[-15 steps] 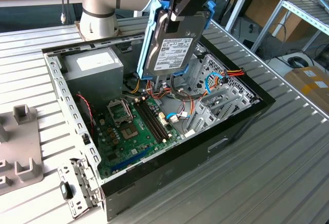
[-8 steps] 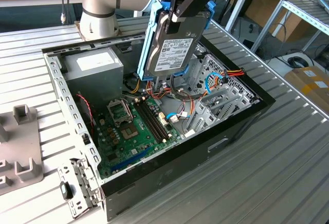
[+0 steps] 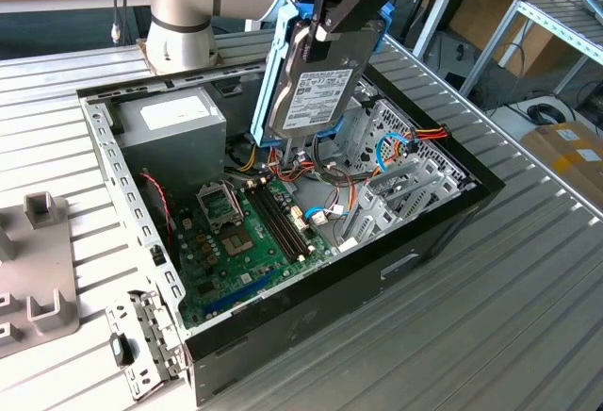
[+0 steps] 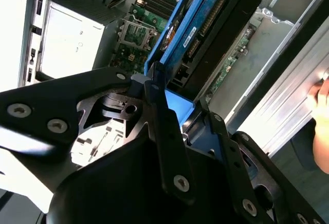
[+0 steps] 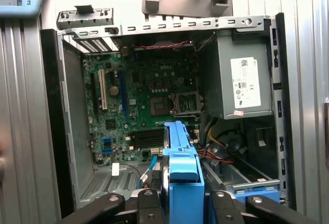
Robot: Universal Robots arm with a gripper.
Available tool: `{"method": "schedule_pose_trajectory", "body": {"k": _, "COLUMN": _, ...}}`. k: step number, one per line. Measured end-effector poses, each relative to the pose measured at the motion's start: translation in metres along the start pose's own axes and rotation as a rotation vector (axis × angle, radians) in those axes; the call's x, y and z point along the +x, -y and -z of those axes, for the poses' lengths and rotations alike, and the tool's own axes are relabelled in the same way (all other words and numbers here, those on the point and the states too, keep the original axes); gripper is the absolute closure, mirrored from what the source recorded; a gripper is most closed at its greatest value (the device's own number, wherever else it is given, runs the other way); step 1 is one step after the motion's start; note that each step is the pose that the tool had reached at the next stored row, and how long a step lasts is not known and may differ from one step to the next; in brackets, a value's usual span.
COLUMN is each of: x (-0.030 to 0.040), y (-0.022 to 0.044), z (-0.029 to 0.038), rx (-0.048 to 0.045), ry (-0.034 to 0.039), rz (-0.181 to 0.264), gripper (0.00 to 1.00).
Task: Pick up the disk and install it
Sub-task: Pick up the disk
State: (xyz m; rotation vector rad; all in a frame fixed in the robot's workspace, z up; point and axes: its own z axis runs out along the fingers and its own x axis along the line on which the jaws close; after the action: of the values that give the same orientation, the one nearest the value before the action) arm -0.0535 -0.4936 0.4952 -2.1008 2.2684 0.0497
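The disk (image 3: 316, 81) hangs tilted on edge above the open computer case (image 3: 122, 180), its labelled silver face toward the exterior camera and its blue frame along both long sides. My gripper (image 3: 337, 17) is shut on its upper end. In the second wrist view the black fingers (image 4: 165, 131) clamp the blue frame, and the disk (image 4: 205, 34) reaches down toward the motherboard. In the first wrist view the disk's blue frame (image 5: 180, 167) sits edge-on between the fingers of the gripper (image 5: 184, 204), over the case's cable area.
The case holds a green motherboard (image 3: 245, 232), a grey power supply box (image 3: 174, 119) and a metal drive cage with coloured cables (image 3: 396, 156). A grey fixture (image 3: 38, 270) lies at the exterior view's left. A person's hand (image 4: 321, 126) rests beside the case.
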Motion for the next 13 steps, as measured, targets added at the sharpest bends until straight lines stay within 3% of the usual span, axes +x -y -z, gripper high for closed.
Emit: {"method": "schedule_pose_trajectory", "body": {"k": 13, "x": 0.0112, "y": 0.0009, "z": 0.0006, "rx": 0.0000, "ry": 0.0000, "rz": 0.000, "gripper": 0.63}}
